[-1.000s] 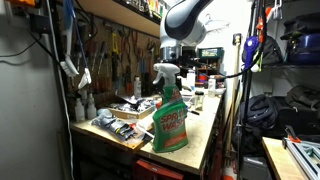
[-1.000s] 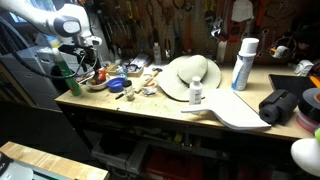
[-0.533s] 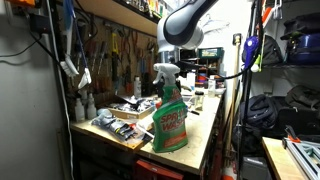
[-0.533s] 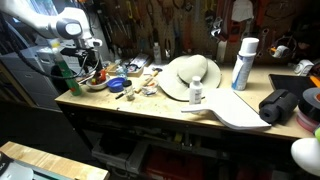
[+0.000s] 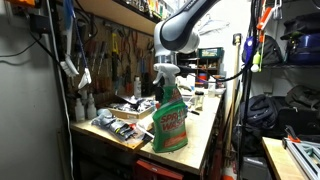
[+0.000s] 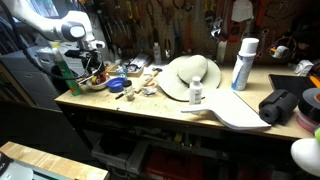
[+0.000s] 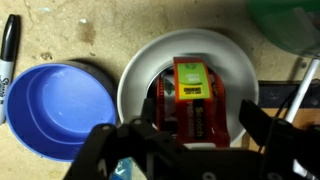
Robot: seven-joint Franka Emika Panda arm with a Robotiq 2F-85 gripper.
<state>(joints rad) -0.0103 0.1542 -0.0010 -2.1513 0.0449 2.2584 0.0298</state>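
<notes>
In the wrist view my gripper (image 7: 200, 125) is open, its two dark fingers on either side of a red Scotch tape dispenser (image 7: 190, 92) with a green and yellow label. The dispenser lies in a white bowl (image 7: 135, 70). I hover just above it and hold nothing. A blue bowl (image 7: 50, 110) sits beside the white one. In an exterior view the gripper (image 6: 93, 62) hangs over the bowls at the bench's end. In an exterior view a green spray bottle (image 5: 170, 115) partly hides it.
A black marker (image 7: 9, 45) lies past the blue bowl, and a green bottle (image 7: 290, 25) stands close to the white bowl. On the bench are a straw hat (image 6: 190, 75), a white spray can (image 6: 243, 63), a small white bottle (image 6: 196, 92) and a black roll (image 6: 280, 105).
The arm has moved down and a little sideways, bringing the gripper closer over the white bowl. Nothing on the bench has moved.
</notes>
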